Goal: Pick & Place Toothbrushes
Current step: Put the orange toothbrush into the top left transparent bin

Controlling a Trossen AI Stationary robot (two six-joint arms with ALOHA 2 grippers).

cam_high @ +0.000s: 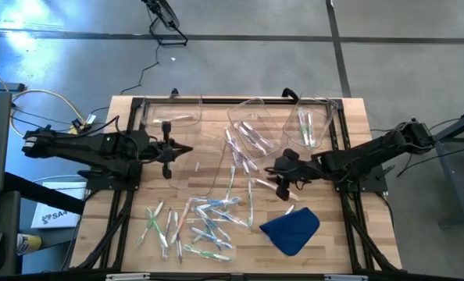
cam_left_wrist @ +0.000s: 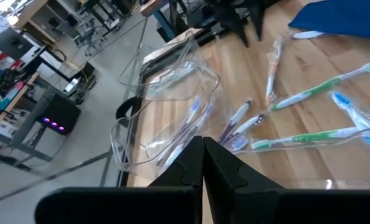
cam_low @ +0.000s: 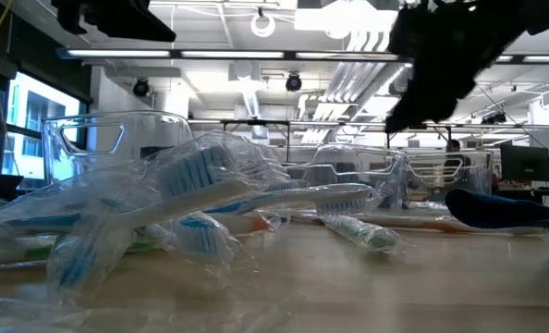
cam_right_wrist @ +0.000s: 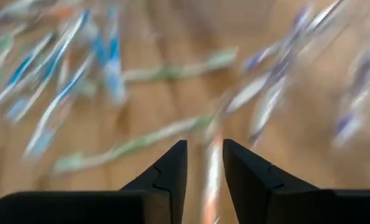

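Several wrapped toothbrushes [cam_high: 202, 225] lie loose on the wooden table, most of them near its front edge, others [cam_high: 236, 156] around the middle. My right gripper [cam_high: 277, 179] hangs over the middle of the table and slants down. In its wrist view the gripper [cam_right_wrist: 205, 152] is open by a narrow gap, and a pale toothbrush [cam_right_wrist: 213, 174] lies on the table below that gap. My left gripper [cam_high: 187, 150] is shut and holds nothing. It hovers left of centre, pointing toward the table's right, and its closed fingers [cam_left_wrist: 203, 158] look over a clear bin [cam_left_wrist: 166, 106].
Clear plastic bins stand along the far edge: one at the left [cam_high: 169, 117], one in the middle [cam_high: 255, 125] and one at the right [cam_high: 314, 121], with toothbrushes inside. Another clear bin [cam_high: 216, 160] sits mid-table. A blue cloth [cam_high: 290, 230] lies near the front right.
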